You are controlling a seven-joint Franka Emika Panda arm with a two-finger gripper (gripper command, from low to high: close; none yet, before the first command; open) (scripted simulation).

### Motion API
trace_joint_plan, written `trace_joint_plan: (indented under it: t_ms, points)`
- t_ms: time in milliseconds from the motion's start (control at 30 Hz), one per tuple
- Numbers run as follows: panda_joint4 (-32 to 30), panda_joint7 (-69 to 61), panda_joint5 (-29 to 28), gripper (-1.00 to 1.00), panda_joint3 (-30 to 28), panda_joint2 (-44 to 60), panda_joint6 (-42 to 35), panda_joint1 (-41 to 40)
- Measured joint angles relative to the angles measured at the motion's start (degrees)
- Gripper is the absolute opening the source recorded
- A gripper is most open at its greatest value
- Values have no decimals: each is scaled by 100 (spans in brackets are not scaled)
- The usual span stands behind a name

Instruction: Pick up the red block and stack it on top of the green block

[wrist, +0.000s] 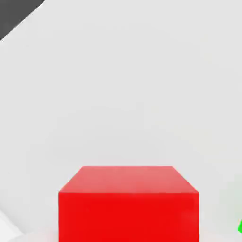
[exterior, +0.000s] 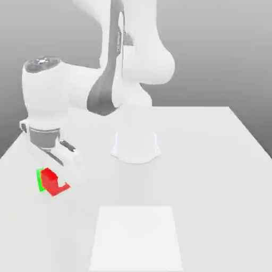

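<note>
Gripper (exterior: 61, 179) narrowed, apparently closed on the red block (wrist: 128, 216). Block: matte, plain bright red, flat-faced, crisp straight edges; top paler than side in hand view. Located low at the exterior view's left, partly masked by a white finger. Green block (exterior: 40, 181) just beside it; contact unclear. Pale tabletop (exterior: 207, 186) around.

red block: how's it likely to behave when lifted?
Probably stiff: the red block shows straight edges and flat faces. Unlikely to roll, given the boxy shape. Its plain faces show no ridges, so grip likely depends on friction; weight can't be told by eye.
</note>
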Motion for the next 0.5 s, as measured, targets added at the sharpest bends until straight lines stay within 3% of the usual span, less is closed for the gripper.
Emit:
trace_joint_plan:
  t_ms: [167, 400, 433, 500]
  points:
    - [-487, -651, 38, -100, -890, -521, 14, -769]
    - [-501, -1330, 917, -100, -990, 762, 1286, -629]
    - [-496, -1426, 1054, 100, -942, 887, 1403, -638]
    - [-496, -1426, 1053, 100, -942, 887, 1403, -627]
